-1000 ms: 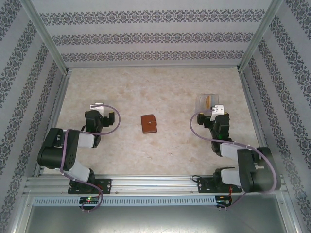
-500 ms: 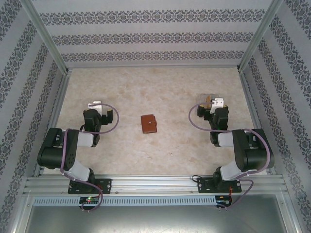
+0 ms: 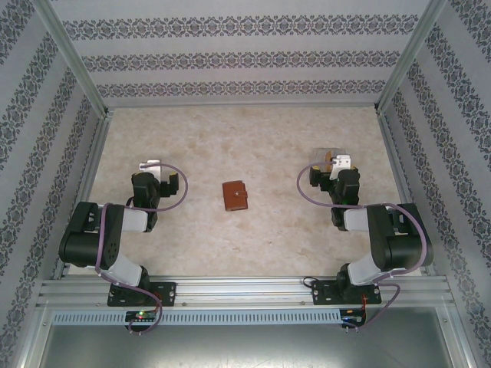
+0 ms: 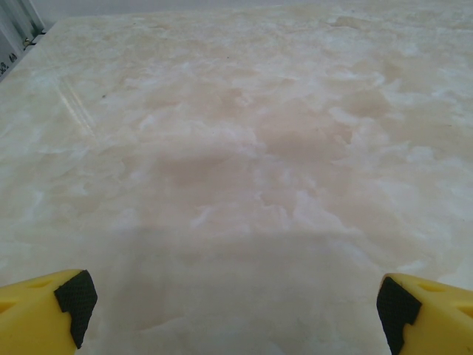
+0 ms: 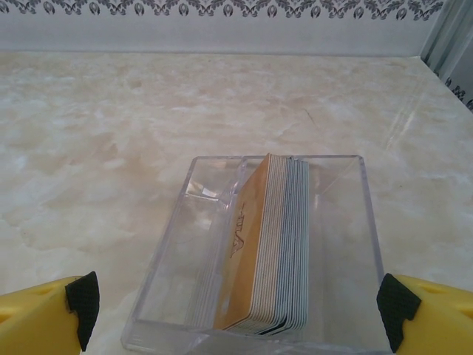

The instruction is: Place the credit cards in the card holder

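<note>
1. The credit cards (image 5: 275, 244) stand on edge in a tight stack, with an orange one on the left face. They sit inside a clear box (image 5: 174, 274) on the right of the table (image 3: 261, 146).
2. My right gripper (image 5: 236, 310) hovers just short of that box, jaws spread wide and empty.
3. The card holder (image 3: 235, 196) lies mid-table, apparently folded shut, well apart from the box. My left gripper (image 4: 233, 310) sits further left, also wide apart and holding nothing.
4. Risks as I judge them: the packed cards may come up several at once, the light box may drag along or tip, and its walls could block my fingers. The shut holder could also slide when pried.
</note>
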Action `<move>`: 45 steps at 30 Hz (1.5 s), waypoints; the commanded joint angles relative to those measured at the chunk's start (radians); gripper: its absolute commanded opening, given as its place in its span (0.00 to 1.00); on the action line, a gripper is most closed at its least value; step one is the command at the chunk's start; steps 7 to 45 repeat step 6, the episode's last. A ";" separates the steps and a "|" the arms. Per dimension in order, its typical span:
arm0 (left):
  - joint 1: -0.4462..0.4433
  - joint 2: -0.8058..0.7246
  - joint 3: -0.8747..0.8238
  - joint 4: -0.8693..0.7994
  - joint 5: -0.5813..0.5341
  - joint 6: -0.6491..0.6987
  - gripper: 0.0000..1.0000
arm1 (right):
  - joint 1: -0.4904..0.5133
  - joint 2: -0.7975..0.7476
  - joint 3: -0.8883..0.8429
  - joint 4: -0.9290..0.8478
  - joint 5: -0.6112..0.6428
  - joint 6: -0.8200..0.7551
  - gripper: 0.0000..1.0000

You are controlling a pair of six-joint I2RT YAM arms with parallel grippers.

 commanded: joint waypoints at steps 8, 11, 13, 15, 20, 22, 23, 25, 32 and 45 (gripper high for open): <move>0.014 0.005 0.016 0.024 0.013 -0.011 0.99 | -0.008 -0.013 0.015 0.004 -0.032 -0.004 0.98; 0.014 0.005 0.016 0.024 0.013 -0.011 0.99 | -0.008 -0.013 0.015 0.004 -0.032 -0.004 0.98; 0.014 0.005 0.016 0.024 0.013 -0.011 0.99 | -0.008 -0.013 0.015 0.004 -0.032 -0.004 0.98; 0.014 0.005 0.016 0.024 0.013 -0.011 0.99 | -0.008 -0.013 0.015 0.004 -0.032 -0.004 0.98; 0.014 0.005 0.016 0.024 0.013 -0.011 0.99 | -0.008 -0.013 0.015 0.004 -0.032 -0.004 0.98; 0.014 0.005 0.016 0.024 0.013 -0.011 0.99 | -0.008 -0.013 0.015 0.004 -0.032 -0.004 0.98; 0.014 0.005 0.016 0.024 0.013 -0.011 0.99 | -0.008 -0.013 0.015 0.004 -0.032 -0.004 0.98; 0.014 0.005 0.016 0.024 0.013 -0.011 0.99 | -0.008 -0.013 0.015 0.004 -0.032 -0.004 0.98; 0.014 0.005 0.016 0.024 0.013 -0.011 0.99 | -0.008 -0.013 0.015 0.004 -0.032 -0.004 0.98; 0.014 0.005 0.016 0.024 0.013 -0.011 0.99 | -0.008 -0.013 0.015 0.004 -0.032 -0.004 0.98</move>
